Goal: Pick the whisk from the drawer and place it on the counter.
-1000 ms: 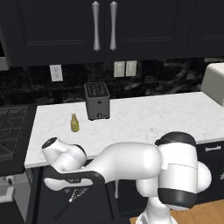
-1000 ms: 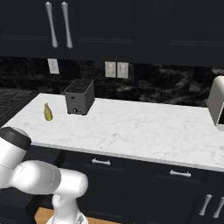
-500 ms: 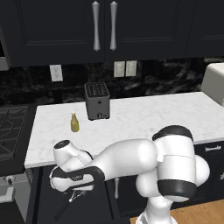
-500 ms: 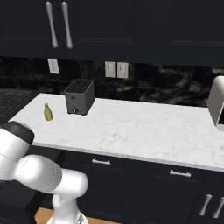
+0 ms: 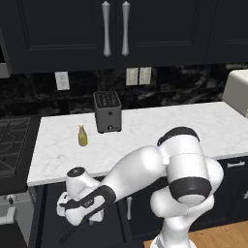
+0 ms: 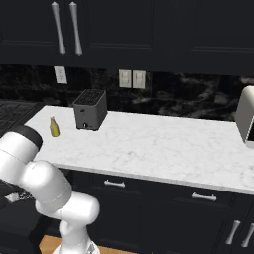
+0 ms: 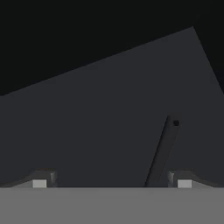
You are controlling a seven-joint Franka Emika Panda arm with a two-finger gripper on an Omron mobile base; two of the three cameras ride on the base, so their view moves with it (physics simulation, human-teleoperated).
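Step in hand, by my read: closing in on the whisk [image 7: 162, 151] inside the drawer [image 7: 109, 109]. In hand view only its thin black handle shows, lying on the dark drawer floor, slanted, w/ the end cap at far end, nearer the right fingertip [image 7: 183, 180] than the left. Hand [image 7: 111, 181] is spread wide w/ nothing between the tips.

To do it well: shift hand right so handle sits centred betw. the tips, roll the wrist so the tips straddle the stick crosswise, go down till they flank it, then close. A thin stick can slip or roll, so grip firm and lift straight.

Left base view: hand [image 5: 77, 218] sits low, below the tabletop [image 5: 160, 128] edge, far left.

Count, left to right on tabletop: 1 small yellow-green bottle [image 5: 83, 135], 1 black toaster [image 5: 107, 112]. Below tabletop: 1 whisk handle, 1 drawer.
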